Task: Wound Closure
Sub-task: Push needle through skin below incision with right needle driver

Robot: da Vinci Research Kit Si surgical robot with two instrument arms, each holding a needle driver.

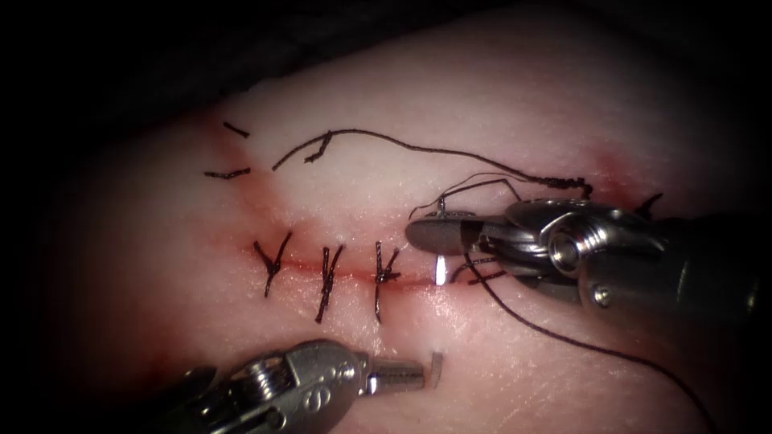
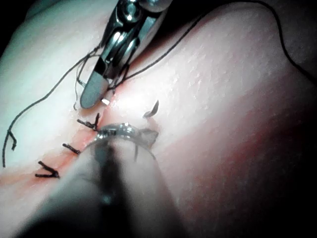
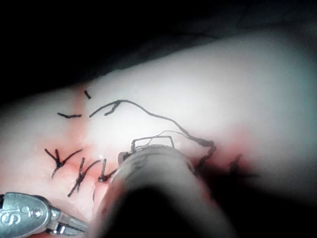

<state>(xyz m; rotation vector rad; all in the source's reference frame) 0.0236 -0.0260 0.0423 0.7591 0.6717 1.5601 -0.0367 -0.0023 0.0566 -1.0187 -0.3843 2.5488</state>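
No maker's name legible; stamped marks on the left tool (image 1: 402,375) too small to read. Its jaws are beside the tip of the curved steel needle (image 1: 437,368), below the cut (image 1: 418,279), free of the glistening tissue (image 1: 482,96). Right tool (image 1: 438,235) sits over the cut; its jaws are closed on the needle. Dark braided thread (image 1: 563,333) trails rightward. Three knotted stitches (image 1: 326,277) cross the cut.

Both tools, the left tool (image 1: 406,375) and the right tool (image 1: 450,235), were polished, glossy metal. The tissue (image 1: 498,104) looked moist and finely grained. The thread (image 1: 418,148) was dark and matt.
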